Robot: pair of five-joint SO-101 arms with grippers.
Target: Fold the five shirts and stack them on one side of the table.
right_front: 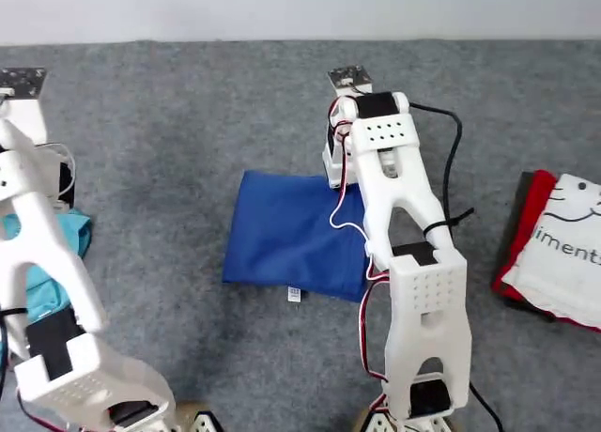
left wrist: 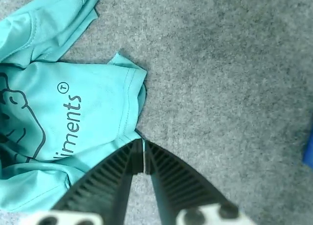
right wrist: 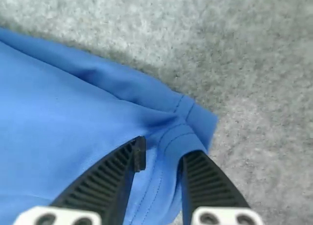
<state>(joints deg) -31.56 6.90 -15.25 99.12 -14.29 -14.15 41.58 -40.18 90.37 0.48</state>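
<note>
**A:** Right gripper (right wrist: 166,159) first. Its jaws are partly open and straddle the stitched hem of the royal-blue folded fabric shirt (right wrist: 73,112), right by its corner. They are released, with nothing pinched.

**B:** The left gripper (left wrist: 143,159) is the opposite. Its ribbed black fingers (left wrist: 105,181) are clenched tip to tip at the hem edge of the crumpled teal fabric shirt (left wrist: 73,107) with dark print. I cannot tell whether any cloth is caught between them.

**A:** From the high view, the blue shirt lies flat as a neat rectangle at the middle of the grey felt-like table cover (right_front: 188,113). A small white label (right_front: 294,294) pokes out at its 6 o'clock edge, and the white right arm (right_front: 413,225) reaches over its 3 o'clock side.

**B:** The teal shirt sits at the table's 9 o'clock, partly under the white left arm (right_front: 38,235). At 3 o'clock, well apart from the blue one, a folded white printed shirt (right_front: 563,249) lies on top of a folded red shirt (right_front: 526,216), with a dark layer beneath.
</note>
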